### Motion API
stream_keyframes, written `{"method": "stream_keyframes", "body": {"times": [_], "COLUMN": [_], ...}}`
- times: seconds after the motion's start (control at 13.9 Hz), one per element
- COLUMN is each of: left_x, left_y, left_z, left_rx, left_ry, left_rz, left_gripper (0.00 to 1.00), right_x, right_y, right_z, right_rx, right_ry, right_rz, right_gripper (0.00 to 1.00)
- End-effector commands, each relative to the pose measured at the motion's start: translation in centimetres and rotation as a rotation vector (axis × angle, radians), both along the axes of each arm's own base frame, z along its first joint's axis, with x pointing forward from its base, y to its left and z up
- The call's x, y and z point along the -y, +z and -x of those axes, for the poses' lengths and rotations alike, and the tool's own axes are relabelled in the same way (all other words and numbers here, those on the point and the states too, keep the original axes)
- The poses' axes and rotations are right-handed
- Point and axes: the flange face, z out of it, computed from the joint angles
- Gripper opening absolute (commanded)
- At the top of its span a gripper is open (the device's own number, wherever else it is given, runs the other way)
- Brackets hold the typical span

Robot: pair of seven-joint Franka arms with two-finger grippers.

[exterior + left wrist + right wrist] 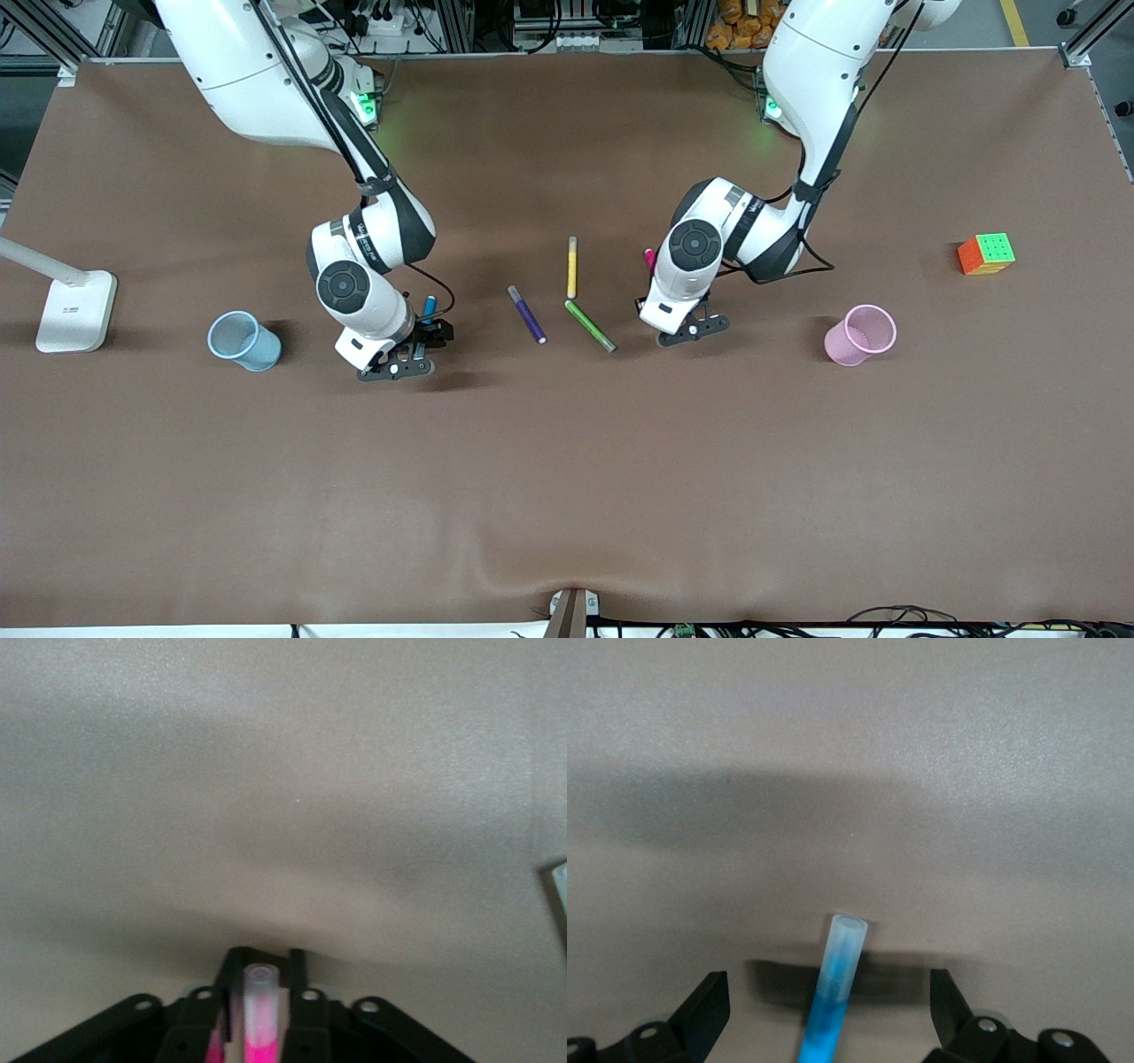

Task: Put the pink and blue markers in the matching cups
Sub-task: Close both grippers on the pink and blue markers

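Pink marker [260,1019] clamped; blue marker [833,992] flat.

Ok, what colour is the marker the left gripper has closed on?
Magenta-pink with a pale clear end; the pink marker shows best in the left wrist view, between the left gripper's fingers.

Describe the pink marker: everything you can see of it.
The pink marker is a slim magenta pen with a pale, translucent, flat-ended tip. It lies on the brown table, between the fingers of the left gripper, which have closed against its barrel. In the front view only its pink end shows past the arm. The pink cup stands empty toward the left arm's end.
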Motion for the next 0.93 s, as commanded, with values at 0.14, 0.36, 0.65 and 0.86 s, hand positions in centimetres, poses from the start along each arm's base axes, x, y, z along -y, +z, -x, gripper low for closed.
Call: {"method": "stream_keyframes", "body": {"times": [0.14,0.36,0.65,0.86], "left_x": [-0.1,-0.9,-3.9,-8.3], "left_y": [-0.1,1.7,6.3,10.6], "left_z": [0.1,-1.1,-3.8,-6.8], "left_rx": [0.008,0.024,0.069,0.136], "left_ry": [0.023,0.010,0.022,-0.023], "left_rz": [-0.006,0.004,0.003,-0.067], "left_gripper": [0.00,0.00,0.00,0.00], "right_x": [-0.2,-0.2,-0.1,1.0], "right_y": [-0.4,-0.3,3.0,7.9], "right_z": [0.1,-0.1,-0.7,-2.0], "right_rx": [0.029,0.044,0.066,0.076], "right_ry": [0.002,0.001,0.024,0.127], "right_rz": [0.005,0.001,-0.009,-0.014], "right_gripper": [0.41,0.00,0.00,0.00]}}
